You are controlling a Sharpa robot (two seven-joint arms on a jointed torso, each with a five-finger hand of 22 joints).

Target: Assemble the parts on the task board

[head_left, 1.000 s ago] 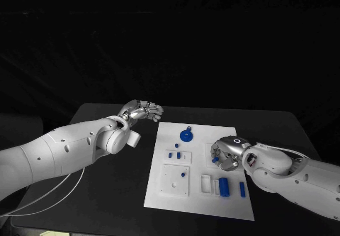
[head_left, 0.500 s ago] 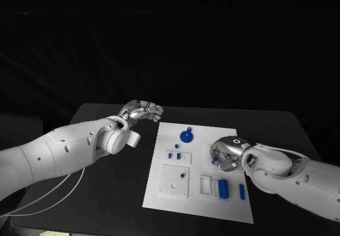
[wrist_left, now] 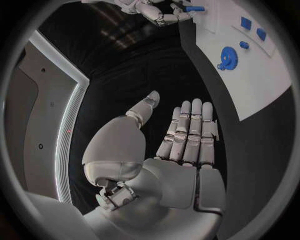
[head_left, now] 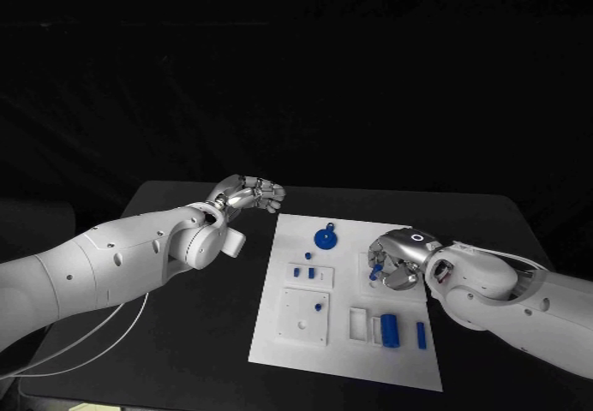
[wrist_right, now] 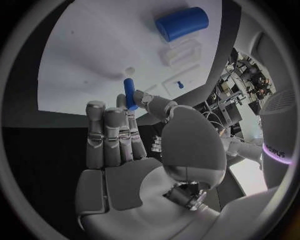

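The white task board (head_left: pixel 352 342) lies in the middle of the black table. On it are a blue gear (head_left: pixel 325 237), a blue cylinder (head_left: pixel 391 326) and several small blue parts. My right hand (head_left: pixel 398 259) hovers over the board's right side. It pinches a small blue peg (head_left: pixel 374 272) between thumb and a finger. The right wrist view shows this peg (wrist_right: pixel 129 93) held just off the board (wrist_right: pixel 87 50), with the cylinder (wrist_right: pixel 182 23) beyond. My left hand (head_left: pixel 249 194) holds nothing, off the board's far left corner. Its fingers (wrist_left: pixel 190 130) are partly curled.
A white square block (head_left: pixel 305 313) with a blue pin stands at the board's near left. White slotted holders (head_left: pixel 358 321) sit beside the cylinder. A white cable (head_left: pixel 86 338) trails under my left arm. The left wrist view shows the gear (wrist_left: pixel 227 57) and my right hand (wrist_left: pixel 156 12).
My right hand has shifted a little toward the far side of the board, still pinching the blue peg. My left hand has not moved.
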